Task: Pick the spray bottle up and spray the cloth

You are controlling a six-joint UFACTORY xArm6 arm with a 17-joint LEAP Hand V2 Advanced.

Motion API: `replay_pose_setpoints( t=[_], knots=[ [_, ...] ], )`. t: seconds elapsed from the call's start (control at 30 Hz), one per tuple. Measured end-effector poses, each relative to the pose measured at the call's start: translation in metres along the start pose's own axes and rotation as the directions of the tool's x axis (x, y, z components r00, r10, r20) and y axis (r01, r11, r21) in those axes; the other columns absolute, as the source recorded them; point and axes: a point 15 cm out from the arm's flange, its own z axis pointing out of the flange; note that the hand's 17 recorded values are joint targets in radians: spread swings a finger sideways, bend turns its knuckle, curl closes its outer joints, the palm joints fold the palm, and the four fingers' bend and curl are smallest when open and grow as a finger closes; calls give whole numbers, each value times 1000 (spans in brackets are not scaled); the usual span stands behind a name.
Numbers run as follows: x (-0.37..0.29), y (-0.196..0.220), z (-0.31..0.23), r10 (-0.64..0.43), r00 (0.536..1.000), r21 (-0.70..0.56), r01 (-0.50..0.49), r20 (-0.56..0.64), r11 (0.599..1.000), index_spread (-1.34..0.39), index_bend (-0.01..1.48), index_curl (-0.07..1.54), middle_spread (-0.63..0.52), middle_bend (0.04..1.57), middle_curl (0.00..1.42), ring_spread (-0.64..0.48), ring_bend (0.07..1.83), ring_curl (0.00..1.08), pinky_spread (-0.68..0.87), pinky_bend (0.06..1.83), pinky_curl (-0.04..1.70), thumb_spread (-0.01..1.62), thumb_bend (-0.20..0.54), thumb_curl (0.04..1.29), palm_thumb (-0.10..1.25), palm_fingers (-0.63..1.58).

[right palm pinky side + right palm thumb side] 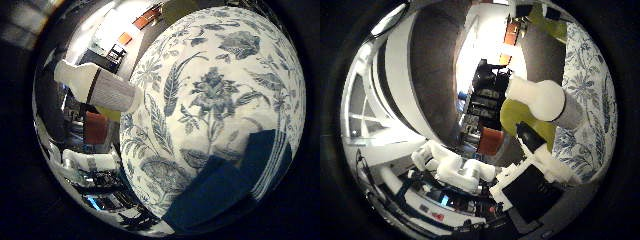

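Little-finger-side palm view looks down on a table covered by a white tablecloth [220, 90] printed with blue flowers and leaves. On it, near one edge, lies a dark blue cloth [225, 192], spread fairly flat with a folded corner. A white spray bottle [102, 90] stands upright at the edge of the tablecloth, its ribbed body marked by a dark band and its narrower end pointing up. Beyond the table the room is dim, with a bright lit patch farther off, orange panels [145, 21] by a wall and dark shelving or equipment lower down.

Thumb-side palm view shows the same bottle end-on, its rounded white end close to the camera, with a yellow-green object [512, 117] right behind it; what that object is cannot be told. An orange chair or box [491, 140] stands on the floor beyond. The hand [470, 172] shows as white finger segments and a black-padded part reaching in beneath the bottle. The fingers look loosely extended and apart from the bottle, gripping nothing that can be seen.
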Motion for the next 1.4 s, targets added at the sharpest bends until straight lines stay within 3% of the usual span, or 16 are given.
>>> replay_pose_setpoints(
  t=[0.33, 0.8, 1.4],
  knots=[
    [-23, -2, -40, -47, 999, 31, 48, -27, 998, -321, 174, 331, 23, 291, 394, -2, 487, 364, 383, 410, 428, 960, -22, 554, 863, 219],
    [-38, 22, -42, -34, 999, 27, 34, -7, 999, -299, 171, 334, 2, 270, 394, -14, 460, 350, 381, 386, 374, 972, -20, 550, 898, 281],
    [-39, 23, -45, -33, 999, 34, 33, -10, 999, -296, 182, 356, -4, 236, 399, -22, 418, 338, 369, 363, 323, 981, -21, 561, 897, 329]
  ],
)
